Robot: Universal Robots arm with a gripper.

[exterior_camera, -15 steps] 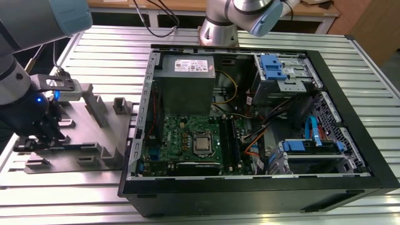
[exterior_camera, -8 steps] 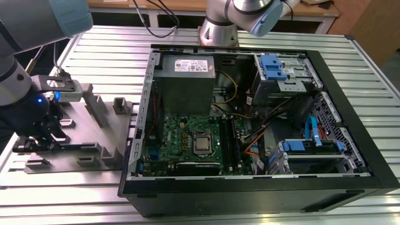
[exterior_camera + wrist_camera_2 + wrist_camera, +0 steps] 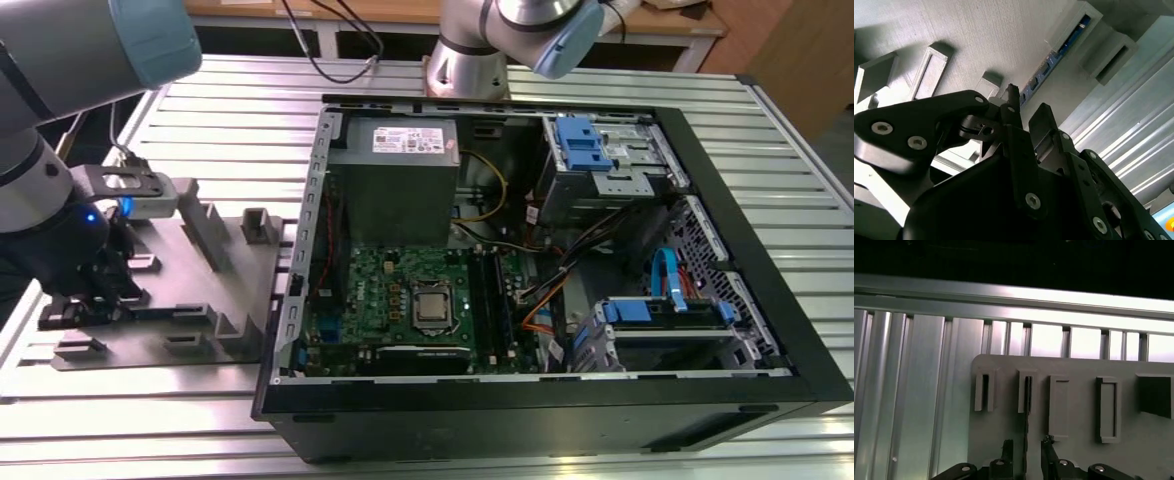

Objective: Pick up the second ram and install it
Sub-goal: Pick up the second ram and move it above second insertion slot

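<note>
Second ram point(image 3: 1026, 427) stands edgewise in the grey tray's point(image 3: 1079, 415) slot, gripper point(image 3: 1026, 441) spread apart astride it.

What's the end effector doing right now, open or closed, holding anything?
End effector: open, straddling the second ram, which stands on edge in the grey tray; not clamped on it.

Computer case point(image 3: 534, 400), open: one. Motherboard point(image 3: 387, 290): one. Power supply point(image 3: 394, 185): one. Grey tray point(image 3: 200, 305): one. Raised holders point(image 3: 1107, 410) on tray, first wrist view: five. Second ram point(image 3: 1026, 395) point(image 3: 1051, 60), both wrist views: one. Gripper point(image 3: 1025, 447): one.
</note>
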